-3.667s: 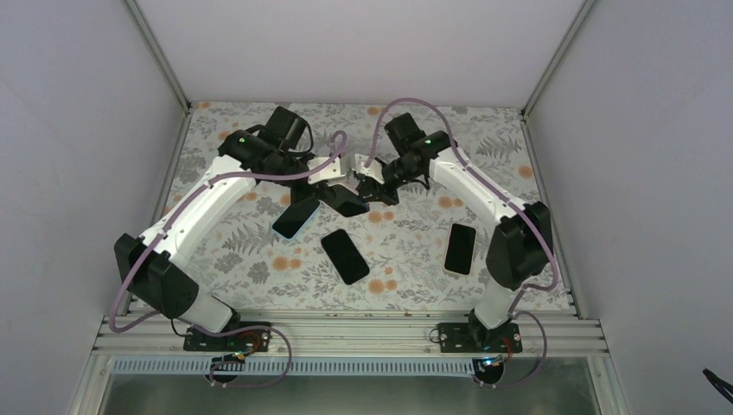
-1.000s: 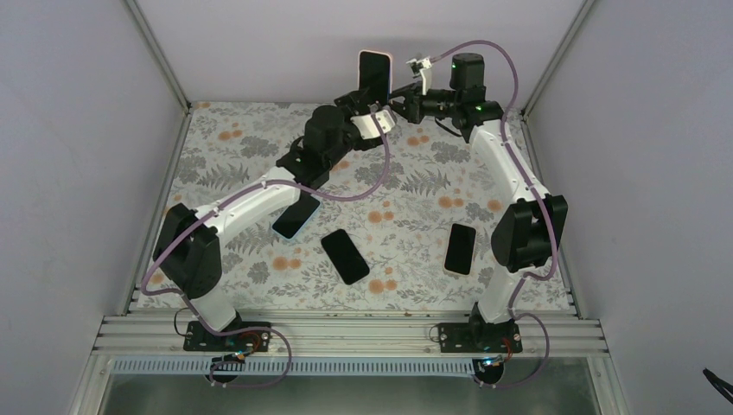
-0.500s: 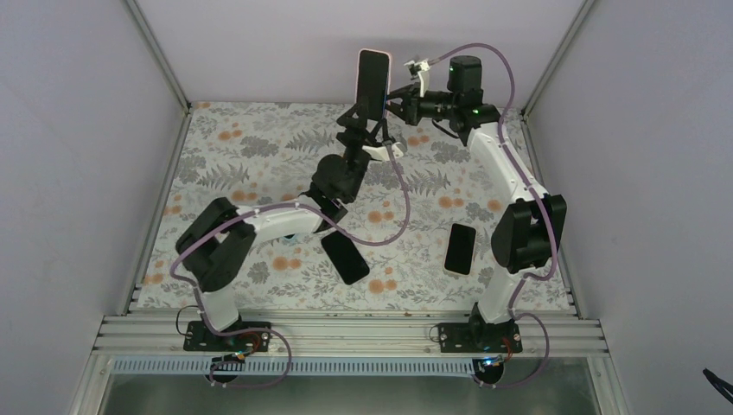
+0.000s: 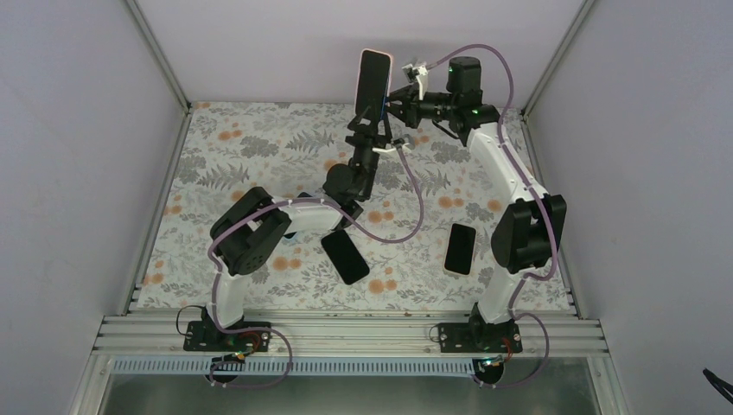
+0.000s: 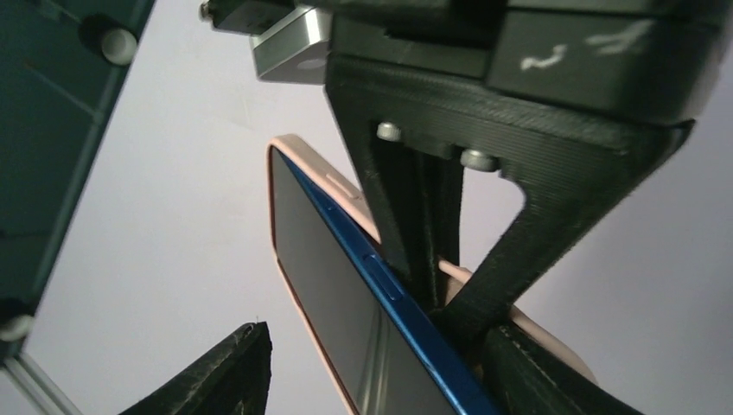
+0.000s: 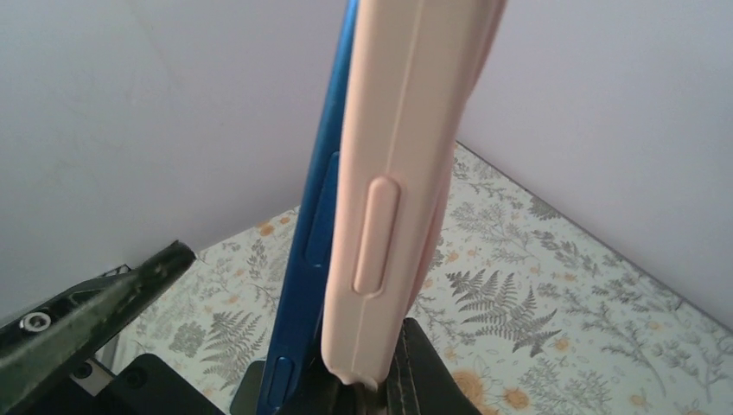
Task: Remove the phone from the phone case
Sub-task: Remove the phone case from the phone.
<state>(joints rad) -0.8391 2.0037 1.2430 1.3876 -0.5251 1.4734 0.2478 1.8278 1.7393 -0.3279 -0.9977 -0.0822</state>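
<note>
Over the last second the left arm (image 4: 298, 210) has folded in on itself above the floral-print table (image 4: 225, 164). Its elbow has swung inward and the forearm now rises steeply, while the right arm (image 4: 506, 169) has hardly shifted. A few seconds back both tools were low over the table; now they meet high up by the back wall.

Through that refolding the slim blue-edged phone (image 5: 333, 294), dark screen showing, has kept its place in its soft pale-pink case (image 6: 389, 173). It stands upright directly above the left gripper (image 4: 372, 121) and just inboard of the right gripper (image 4: 396, 93).

The left gripper's fingers (image 5: 229, 372) stand wide, one on either side of the phone's lower end. One lies against the blue edge; the other's contact falls below the frame. The right gripper helps bear the phone, and I judge that the left tool clamps it across its width.

The right gripper is nearly shut and pinches the case's edge. One finger (image 5: 484, 268) has its tip at the seam between blue edge and pink lip, and its partner is close beside it at the same edge of the case.

The new pose seems to give the right tool a side-on line to the case. Beside the moulded button bump (image 6: 376, 233) the blue edge stands proud of the pink wall, so that side looks partly peeled, with the phone not yet out.
</note>
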